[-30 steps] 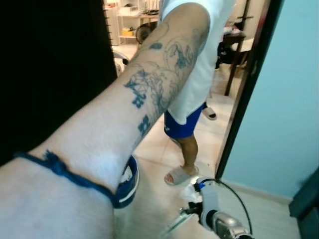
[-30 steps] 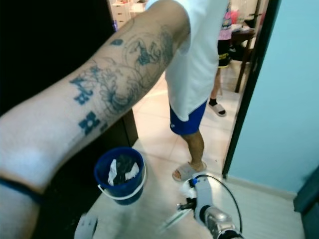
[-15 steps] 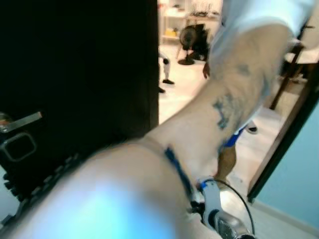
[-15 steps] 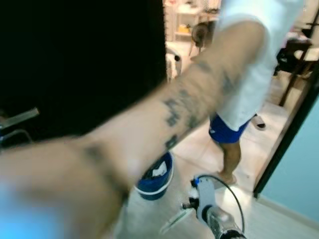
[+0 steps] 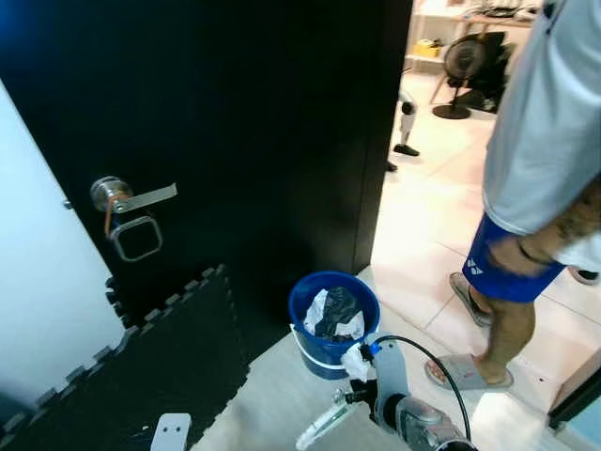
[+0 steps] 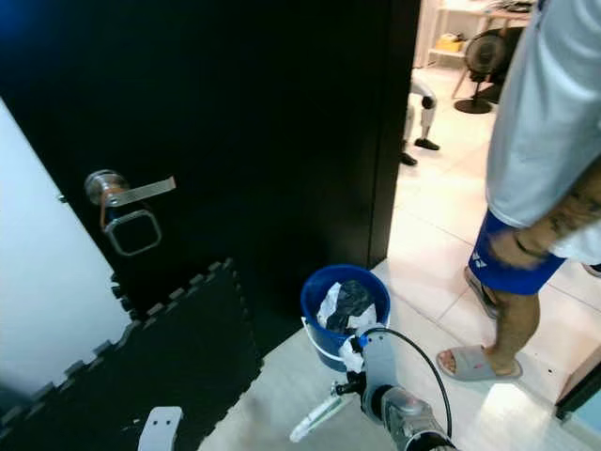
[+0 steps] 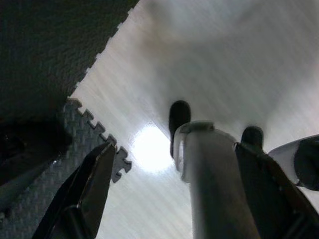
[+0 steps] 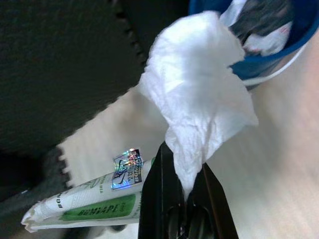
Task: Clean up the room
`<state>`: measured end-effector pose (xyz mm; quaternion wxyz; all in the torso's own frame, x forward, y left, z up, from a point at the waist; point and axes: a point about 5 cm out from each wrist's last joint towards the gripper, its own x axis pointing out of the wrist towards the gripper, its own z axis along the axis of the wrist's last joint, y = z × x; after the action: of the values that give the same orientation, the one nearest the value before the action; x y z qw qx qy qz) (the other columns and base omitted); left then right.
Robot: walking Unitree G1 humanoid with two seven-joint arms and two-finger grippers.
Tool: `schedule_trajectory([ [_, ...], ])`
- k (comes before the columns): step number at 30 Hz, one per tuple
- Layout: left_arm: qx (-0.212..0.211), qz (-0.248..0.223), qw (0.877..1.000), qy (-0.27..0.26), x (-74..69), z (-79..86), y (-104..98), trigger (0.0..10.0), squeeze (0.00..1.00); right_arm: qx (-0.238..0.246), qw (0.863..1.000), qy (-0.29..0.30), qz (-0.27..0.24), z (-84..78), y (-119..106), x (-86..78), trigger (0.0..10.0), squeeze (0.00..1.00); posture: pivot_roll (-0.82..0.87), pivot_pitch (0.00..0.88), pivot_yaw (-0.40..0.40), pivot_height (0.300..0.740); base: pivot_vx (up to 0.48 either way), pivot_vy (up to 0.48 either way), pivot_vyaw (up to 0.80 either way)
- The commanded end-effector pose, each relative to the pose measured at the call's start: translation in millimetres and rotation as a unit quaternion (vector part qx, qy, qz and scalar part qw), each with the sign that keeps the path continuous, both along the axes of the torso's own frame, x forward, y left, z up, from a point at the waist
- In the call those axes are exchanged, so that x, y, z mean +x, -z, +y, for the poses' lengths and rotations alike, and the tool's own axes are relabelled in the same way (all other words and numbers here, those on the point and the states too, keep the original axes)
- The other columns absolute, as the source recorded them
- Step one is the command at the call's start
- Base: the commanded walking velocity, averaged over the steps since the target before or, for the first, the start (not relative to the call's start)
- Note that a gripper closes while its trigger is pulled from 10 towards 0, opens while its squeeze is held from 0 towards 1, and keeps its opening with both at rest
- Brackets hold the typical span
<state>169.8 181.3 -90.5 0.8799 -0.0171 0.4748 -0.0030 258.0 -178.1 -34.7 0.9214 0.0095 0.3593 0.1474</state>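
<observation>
One tissue point(image 8: 192, 102) pinched tight in the right pincer point(image 8: 182, 186), bucket point(image 5: 310, 319) just ahead; left pincer point(image 7: 174, 184) hangs open, empty.

Person point(image 5: 540, 160): head and shoulders cut off by frame edge.
Bucket point(image 5: 310, 324): contents partly hidden behind tissue point(image 8: 197, 104).
Packet point(image 8: 84, 201): print mostly unreadable.

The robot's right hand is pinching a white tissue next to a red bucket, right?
Not quite: the bucket is blue, not red, as the right eye view shows. The rest is right: the right hand is pinching a white tissue next to it.
</observation>
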Motion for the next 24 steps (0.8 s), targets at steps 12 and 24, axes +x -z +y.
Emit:
schedule_trajectory([
  [12,0.001,0.008,1.000,0.009,-3.7,4.0,1.2,10.0,0.00,0.003,1.000,0.007,0.006,7.9,1.4,0.6,10.0,0.00,-0.06,0.000,0.006,0.740,0.127,0.000,0.44],
  [24,-0.006,0.005,1.000,0.012,-1.2,1.8,0.3,10.0,0.00,-0.003,1.000,0.018,0.015,5.7,1.6,1.2,10.0,0.00,-0.07,0.000,0.009,0.740,0.477,0.000,-0.31],
])
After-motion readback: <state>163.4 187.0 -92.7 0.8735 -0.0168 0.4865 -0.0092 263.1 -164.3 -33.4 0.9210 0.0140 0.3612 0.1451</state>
